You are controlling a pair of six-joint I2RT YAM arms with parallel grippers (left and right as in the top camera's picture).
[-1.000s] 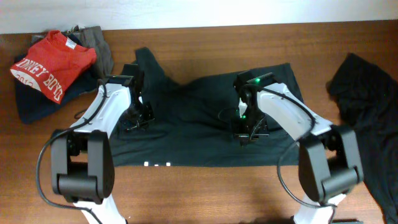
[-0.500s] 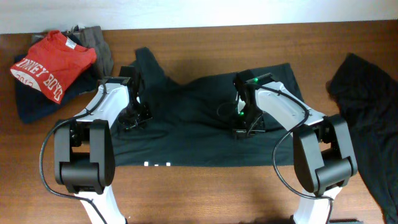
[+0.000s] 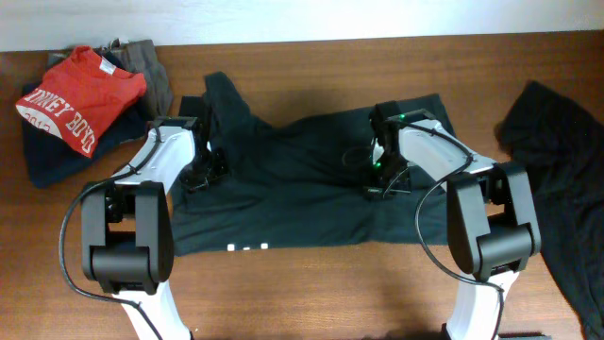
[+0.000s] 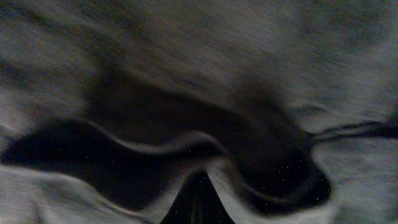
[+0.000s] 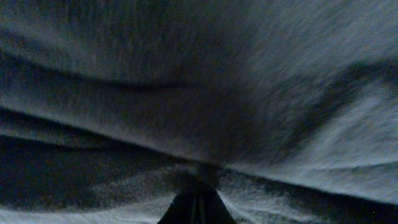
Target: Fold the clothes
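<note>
A: Both arms have slid out from their bases since a second ago, and the black T-shirt (image 3: 293, 189) went with them. Its near hem has crept up the table (image 3: 311, 293), most on the side of the right gripper (image 3: 380, 181).
B: The white lettering (image 3: 247, 247) at that hem has shifted a touch rightward too. And the left gripper (image 3: 201, 175)?
A: Pressed together, pinching a fold of the shirt. Its wrist view shows dark cloth bunched at the tips. The right gripper is clamped on the shirt's cloth as well.
B: Count them up.
A: Two arms, five garments. The T-shirt lies under and between both grippers. Well right of the right gripper is one crumpled black garment (image 3: 557, 161). Left of and beyond the left gripper is a pile of three: navy garment (image 3: 52, 161), red shirt (image 3: 80, 94) on top, grey garment (image 3: 151, 66) farthest.
</note>
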